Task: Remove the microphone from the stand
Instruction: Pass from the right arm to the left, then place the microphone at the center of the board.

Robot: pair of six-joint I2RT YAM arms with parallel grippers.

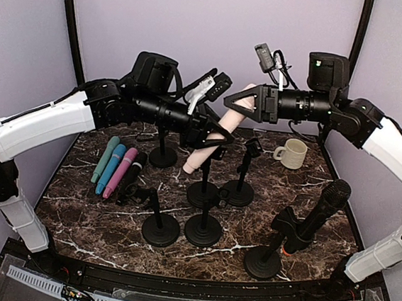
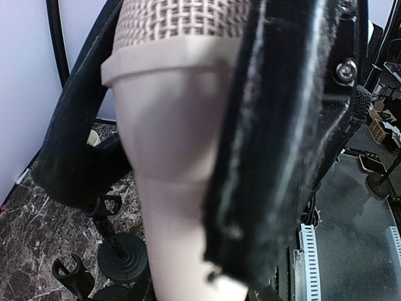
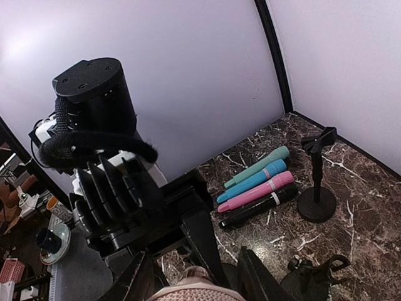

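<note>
A pale pink microphone (image 1: 217, 127) hangs tilted in the air above the stands, held by both arms. My right gripper (image 1: 238, 104) is shut on its mesh head (image 3: 197, 293), which shows at the bottom of the right wrist view. My left gripper (image 1: 212, 141) is shut on the smooth body (image 2: 175, 125), which fills the left wrist view with a black finger (image 2: 276, 157) pressed against it. Below it stands an empty black stand (image 1: 203, 192). A black microphone (image 1: 321, 208) sits slanted in the clip of a stand (image 1: 264, 262) at the front right.
Several microphones, teal, blue, pink and black (image 1: 117, 169), lie side by side on the marble at the left. More empty stands (image 1: 161, 228) (image 1: 203, 229) (image 1: 238, 191) (image 1: 163, 155) crowd the middle. A cream mug (image 1: 291, 153) stands at the back right.
</note>
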